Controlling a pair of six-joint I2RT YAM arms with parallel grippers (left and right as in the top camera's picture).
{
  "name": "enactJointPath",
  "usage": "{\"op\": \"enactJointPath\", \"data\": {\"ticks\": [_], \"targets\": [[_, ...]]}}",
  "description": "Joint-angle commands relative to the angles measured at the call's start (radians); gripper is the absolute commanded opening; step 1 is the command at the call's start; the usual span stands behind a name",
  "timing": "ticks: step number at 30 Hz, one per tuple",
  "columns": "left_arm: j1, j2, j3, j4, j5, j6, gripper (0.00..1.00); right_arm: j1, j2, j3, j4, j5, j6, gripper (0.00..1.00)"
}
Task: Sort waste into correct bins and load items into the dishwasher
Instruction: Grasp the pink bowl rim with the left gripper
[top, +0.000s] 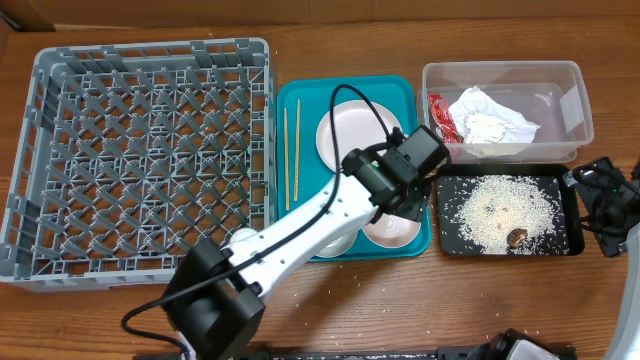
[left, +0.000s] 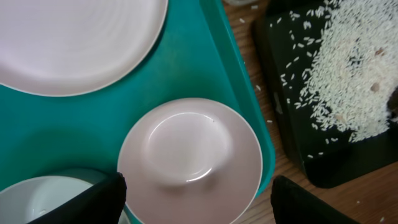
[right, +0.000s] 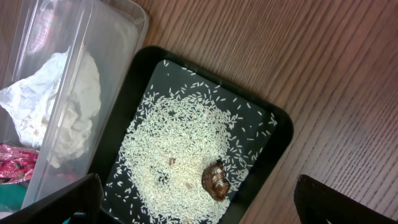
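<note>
My left gripper (left: 198, 186) has its fingers (left: 102, 200) spread wide apart and holds nothing. A small pale bowl (left: 189, 155) sits right below, between them, on the teal tray (left: 62, 130). The plate (left: 68, 37) lies farther up the tray. My right gripper (right: 199, 186) is wide apart too, with nothing in it. Below it is the black tray (right: 142, 84) with rice (right: 180, 143) and the brown lump (right: 216, 180). Beyond, the napkin (right: 59, 106) and red wrapper (right: 13, 167) lie in the clear tub (right: 118, 37).

Place: robot test bench, staged for clearing dishes
Surface: wooden table (top: 480, 300)
Signs: grey dish rack (top: 150, 48), teal tray (top: 345, 90), cabled white robot arm (top: 300, 235)
</note>
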Motion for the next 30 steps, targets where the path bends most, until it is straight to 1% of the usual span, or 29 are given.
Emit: {"op": "enactJointPath", "data": {"ticks": [1, 7, 12, 15, 17, 20, 21, 24, 27, 30], "targets": [[-0.038, 0.024, 0.017, 0.008, -0.022, 0.054, 0.76, -0.004, -0.002, 0.010, 0.005, -0.002, -0.007, 1.00], [-0.097, 0.025, 0.017, -0.026, -0.019, 0.110, 0.69, -0.004, -0.002, 0.010, 0.005, -0.002, -0.007, 1.00], [-0.127, 0.030, 0.013, -0.027, -0.026, 0.100, 0.70, -0.004, -0.002, 0.010, 0.005, -0.002, -0.007, 1.00], [-0.093, 0.030, 0.013, -0.038, -0.047, 0.055, 0.71, -0.004, -0.002, 0.010, 0.005, -0.002, -0.007, 1.00], [-0.041, 0.030, 0.013, -0.036, -0.047, 0.053, 0.75, -0.004, -0.002, 0.010, 0.005, -0.002, -0.007, 1.00], [0.028, 0.031, 0.013, -0.036, -0.047, 0.063, 0.76, -0.004, -0.002, 0.010, 0.005, -0.002, -0.007, 1.00], [0.063, 0.031, 0.011, -0.029, -0.042, 0.107, 0.76, -0.004, -0.002, 0.010, 0.005, -0.002, -0.007, 1.00], [0.100, 0.031, 0.002, -0.010, -0.030, 0.160, 0.72, -0.004, -0.002, 0.010, 0.005, -0.002, -0.007, 1.00], [0.122, 0.053, -0.013, 0.020, 0.035, 0.238, 0.68, -0.004, -0.002, 0.010, 0.005, -0.002, -0.007, 1.00], [0.125, 0.111, -0.013, 0.022, 0.111, 0.288, 0.64, -0.004, -0.002, 0.010, 0.005, -0.002, -0.007, 1.00]]}}
